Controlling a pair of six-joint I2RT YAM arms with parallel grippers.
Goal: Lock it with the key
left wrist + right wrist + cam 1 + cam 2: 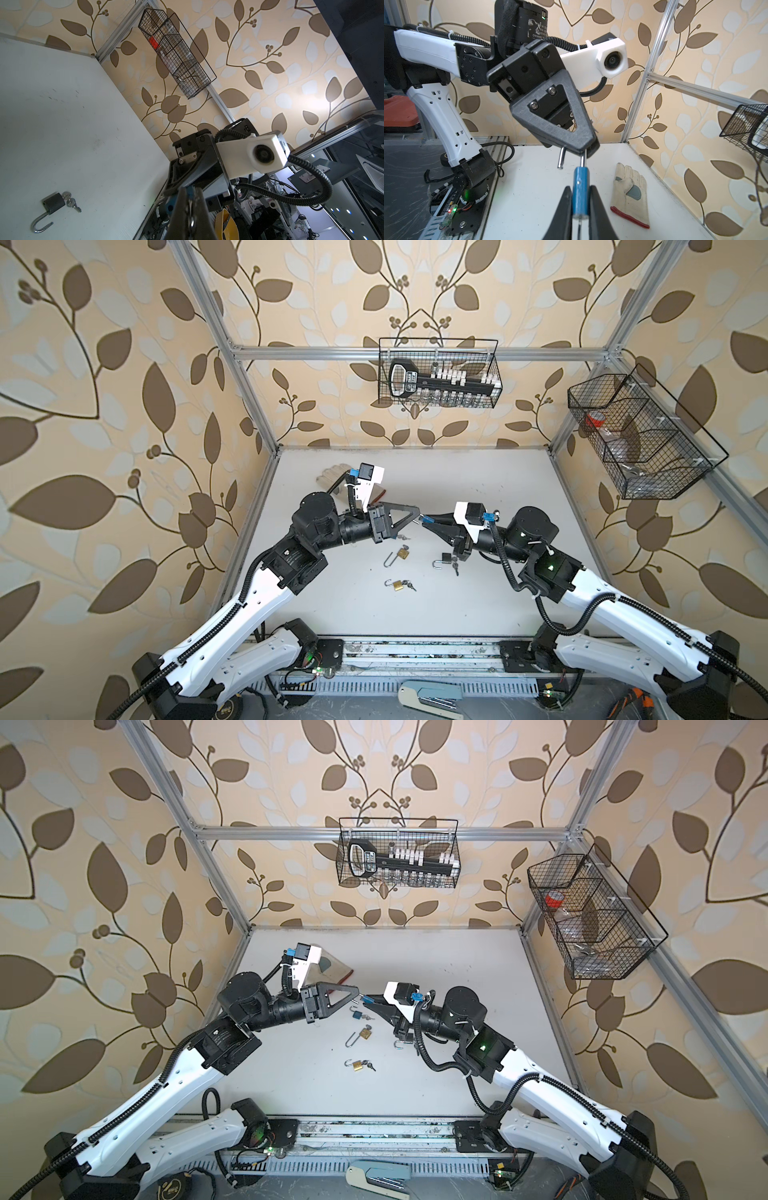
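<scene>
A small blue padlock (580,195) hangs in the air between my two grippers, above the middle of the table. My right gripper (580,204) is shut on its blue body, one finger on each side. The open steel shackle (583,160) rises from the body into the tip of my left gripper (586,148), which is shut on it. The shackle's free end (560,161) hangs outside the body. A thin metal sliver (579,227) shows under the lock; I cannot tell whether it is the key. In both top views the fingertips meet (420,518) (362,996).
On the table (498,489) lie a long-shackle brass padlock (401,552), a small brass padlock with keys (398,585), a black open padlock with keys (53,202), and another blue padlock (356,1014). A work glove (629,193) lies at the back left. Wire baskets (440,373) (640,435) hang on the walls.
</scene>
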